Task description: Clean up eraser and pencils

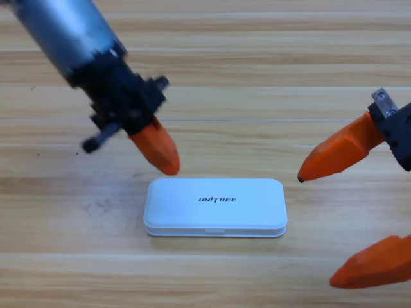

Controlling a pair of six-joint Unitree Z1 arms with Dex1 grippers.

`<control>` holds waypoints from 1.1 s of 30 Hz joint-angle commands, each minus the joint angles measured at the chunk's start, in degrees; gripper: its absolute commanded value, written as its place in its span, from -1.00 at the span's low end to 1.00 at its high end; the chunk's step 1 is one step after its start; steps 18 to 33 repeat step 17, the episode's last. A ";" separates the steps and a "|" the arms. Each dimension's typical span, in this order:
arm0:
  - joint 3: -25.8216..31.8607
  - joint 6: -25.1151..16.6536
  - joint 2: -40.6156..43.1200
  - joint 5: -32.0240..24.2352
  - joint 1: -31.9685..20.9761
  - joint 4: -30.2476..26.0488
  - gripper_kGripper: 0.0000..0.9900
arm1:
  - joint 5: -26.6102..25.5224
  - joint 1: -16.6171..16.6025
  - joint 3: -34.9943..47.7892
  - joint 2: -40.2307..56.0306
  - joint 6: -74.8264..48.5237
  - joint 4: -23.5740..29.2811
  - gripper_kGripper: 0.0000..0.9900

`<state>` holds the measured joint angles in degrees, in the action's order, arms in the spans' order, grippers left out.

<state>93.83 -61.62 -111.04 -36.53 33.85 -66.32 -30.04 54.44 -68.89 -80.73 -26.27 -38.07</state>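
Hovering over a shut case (215, 206), no eraser or pencils in sight (inside, presumably).
Left gripper (157, 149) hangs just above its top-left corner, jaws together; right gripper (334, 224) waits wide open. Best withdraw straight up without nudging the lid.

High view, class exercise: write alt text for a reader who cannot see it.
A closed white Unitree case lies on a wooden table. The left gripper hovers above the case's upper left corner; the right gripper waits open at the right edge.

Closed white case (214, 207) on wooden table (257, 77), left claw (157, 149) just above-left.
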 commanded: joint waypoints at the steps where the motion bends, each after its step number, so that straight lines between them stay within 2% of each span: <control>1: -1.45 2.91 8.39 2.34 7.81 -3.29 -1.00 | -0.63 -0.30 1.82 -1.44 0.52 0.45 0.99; 5: -2.25 7.31 10.85 2.78 12.03 -3.73 -1.00 | -0.63 -0.30 1.82 -1.62 0.52 0.45 0.99; 9: -2.16 8.36 11.55 2.87 14.23 -3.73 -0.96 | -0.63 -0.30 1.82 -1.71 0.52 0.45 0.99; 10: -2.25 8.45 11.64 3.31 14.49 -4.08 -0.59 | -0.63 -0.30 1.82 -1.71 0.52 0.45 0.99; 13: -2.95 9.24 12.43 3.66 14.49 -4.69 0.86 | -0.63 -0.30 1.91 -1.71 0.52 0.45 0.99; 14: -2.95 9.33 12.69 3.66 14.49 -4.60 0.99 | -0.63 -0.30 1.82 -1.71 0.52 0.45 0.99; 33: -3.39 9.86 13.57 3.92 14.49 -4.60 1.00 | -0.63 -0.21 1.91 -1.88 0.43 0.45 0.99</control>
